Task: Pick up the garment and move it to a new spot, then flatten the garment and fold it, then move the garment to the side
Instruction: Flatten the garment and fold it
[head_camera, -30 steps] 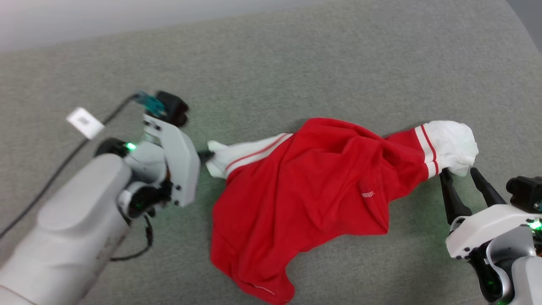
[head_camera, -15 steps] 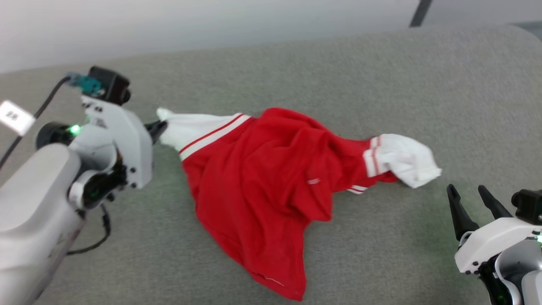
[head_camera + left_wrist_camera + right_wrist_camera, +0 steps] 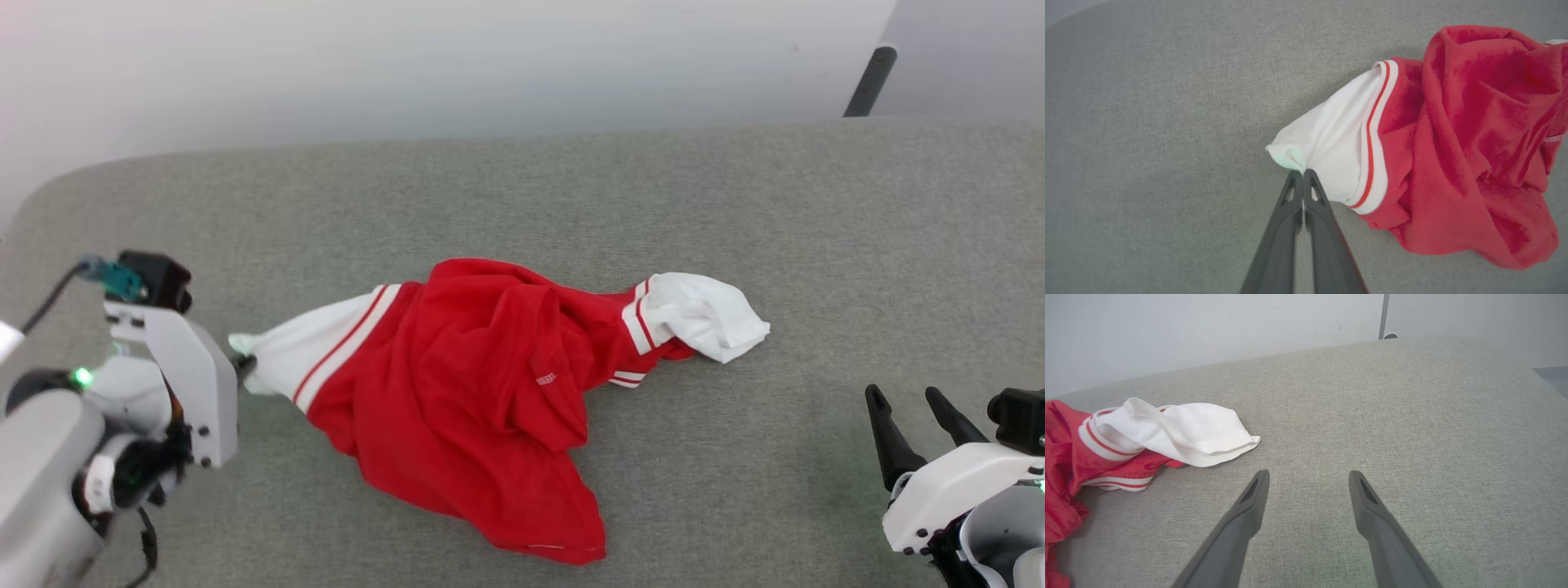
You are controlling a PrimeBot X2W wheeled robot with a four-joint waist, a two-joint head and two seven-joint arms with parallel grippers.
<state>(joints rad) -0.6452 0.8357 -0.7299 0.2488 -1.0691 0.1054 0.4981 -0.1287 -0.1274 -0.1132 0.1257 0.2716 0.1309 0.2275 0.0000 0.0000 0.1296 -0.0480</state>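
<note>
My left gripper (image 3: 1303, 171) is fully closed, the two dark fingers pressed together. It pinches the tip of one white sleeve (image 3: 1331, 151) of the garment (image 3: 1474, 134). In the left wrist view the fingers rise from bottom centre and the pinch is approx. in the middle of the frame. From there the sleeve widens toward the upper right and ends in a red-white striped band. After it the red body takes the right side, crumpled in many folds. In the head view this gripper (image 3: 245, 365) is near the left edge at mid height, fingertips at the sleeve end.

My right gripper (image 3: 1308, 475) is wide open and holds nothing; btw. its fingers lies the bare grey fabric surface (image 3: 1412, 416). In the head view it (image 3: 904, 394) is at the lower right, fingers pointing up, well apart from the garment.

The garment (image 3: 457, 392) lies in the centre of the head view on the grey surface, bunched and not flat, w/ a red flap reaching toward bottom centre. There is small white lettering on the red cloth, too small to read. The other white sleeve (image 3: 702, 314) lies loose right of centre. In the right wrist view it (image 3: 1188, 433) is at the left, near my open fingers but not touching.

A pale wall (image 3: 408, 65) runs along the top, w/ a dark pole (image 3: 869, 82) at upper right.
</note>
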